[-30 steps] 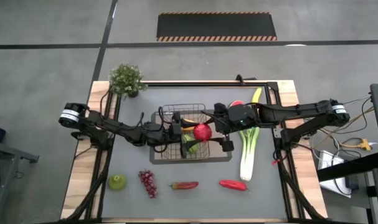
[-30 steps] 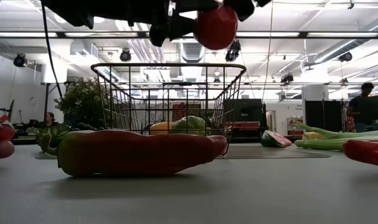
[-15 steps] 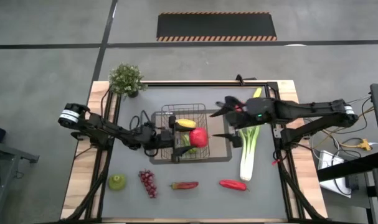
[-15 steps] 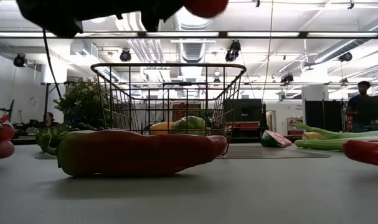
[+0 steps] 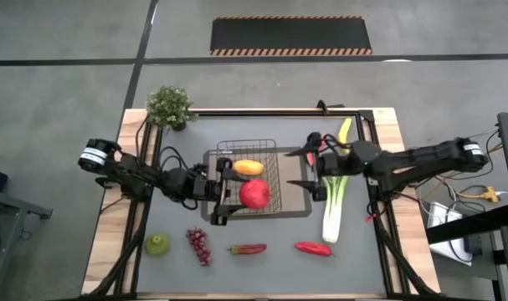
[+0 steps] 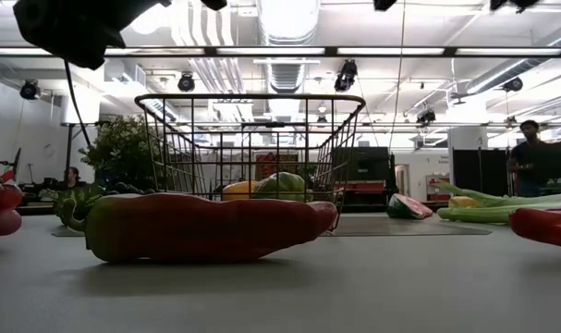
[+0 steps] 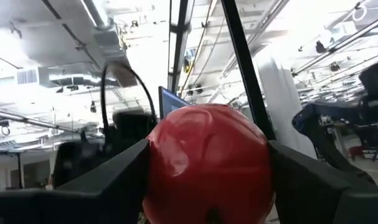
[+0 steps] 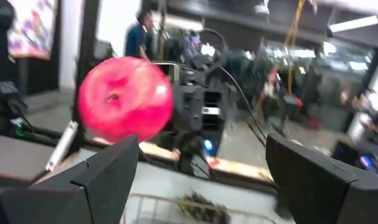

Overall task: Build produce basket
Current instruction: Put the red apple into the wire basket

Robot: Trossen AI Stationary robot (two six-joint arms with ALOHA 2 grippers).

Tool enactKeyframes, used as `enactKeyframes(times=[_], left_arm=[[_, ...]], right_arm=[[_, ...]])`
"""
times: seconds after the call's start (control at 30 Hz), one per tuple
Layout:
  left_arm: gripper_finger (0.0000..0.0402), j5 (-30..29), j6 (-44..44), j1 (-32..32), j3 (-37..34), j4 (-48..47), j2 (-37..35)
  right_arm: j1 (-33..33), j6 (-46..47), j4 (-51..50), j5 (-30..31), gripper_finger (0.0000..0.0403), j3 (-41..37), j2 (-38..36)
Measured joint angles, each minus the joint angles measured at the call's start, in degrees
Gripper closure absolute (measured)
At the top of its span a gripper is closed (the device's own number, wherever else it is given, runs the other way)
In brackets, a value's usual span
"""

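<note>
Nearest the front edge of the grey table mat (image 5: 354, 251), at about 6 o'clock from the table's centre, lies a row of loose toy produce: a round green pear (image 5: 157, 244) at 8 o'clock, a bunch of purple grapes (image 5: 198, 245) beside it, a long red-and-green pepper (image 5: 248, 249) and a plain red pepper (image 5: 312, 248) toward 5 o'clock. In the low view the long pepper fills the foreground, with the wire basket standing behind it.

At the centre sits the rectangular dark wire-mesh basket (image 5: 247, 181), upright on the mat. A yellow-orange fruit piece (image 5: 248, 167) lies inside it toward 12 o'clock, and the low view shows a green piece (image 6: 280, 183) in there too.

The left gripper (image 5: 227, 193) reaches in from 9 o'clock and hangs above the basket's near half — its two fingers closed on a glossy round red apple (image 5: 254, 194), which the left wrist view shows pinched between the dark fingers (image 7: 114, 183). The apple is held in the air, above the basket's rim.

The right gripper (image 5: 306, 171) is at 3 o'clock, just beside the basket's right wall, its fingers spread wide with nothing between them. Under it lies a long green-and-white leek (image 5: 333, 201), and beyond it a yellow banana (image 5: 345, 130) at 1 o'clock. A leafy potted plant (image 5: 171, 106) stands at the far corner, 11 o'clock.
</note>
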Motion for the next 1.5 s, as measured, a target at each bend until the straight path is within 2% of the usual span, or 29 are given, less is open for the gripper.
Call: enactKeyframes(times=[0.1, 0.2, 0.37, 0.57, 1.0, 1.1, 1.33, 1.5], left_arm=[[0.0127, 0.0, 0.4, 0.0, 0.0, 0.6, 0.0], [0.0127, 0.0, 0.9, 0.0, 0.0, 0.6, 0.0], [0.0127, -1.0, 1.6, 0.1, 0.0, 0.6, 0.0], [0.0127, -5.6, 4.6, 0.5, -0.2, 0.6, 0.0], [0.0127, -8.1, 4.1, 1.4, -1.0, 1.1, -0.1], [0.0121, -8.1, 3.9, 1.5, -1.2, 1.1, -0.2], [0.0102, -8.3, 3.4, 1.5, -1.4, 0.9, -0.2], [0.0082, -12.1, -0.1, 1.4, -1.6, 0.7, -0.2]], right_arm=[[0.0, 1.3, 14.1, -3.5, 0.0071, -4.2, 4.3], [0.1, 3.1, 23.9, -5.0, 0.0071, -5.6, 8.7], [0.1, 4.4, 31.1, -5.3, 0.0071, -5.1, 15.2], [0.1, 4.5, 31.2, -6.9, 0.0071, -1.4, 19.9], [0.0, 4.8, 30.8, -6.8, 0.0077, 3.5, 23.4], [0.0, 5.7, 30.3, -6.8, 0.0090, 4.0, 23.4], [0.0, 5.8, 30.0, -6.8, 0.0146, 4.0, 23.4], [-0.1, 6.9, 29.4, -6.3, 0.0155, 4.0, 23.3]])
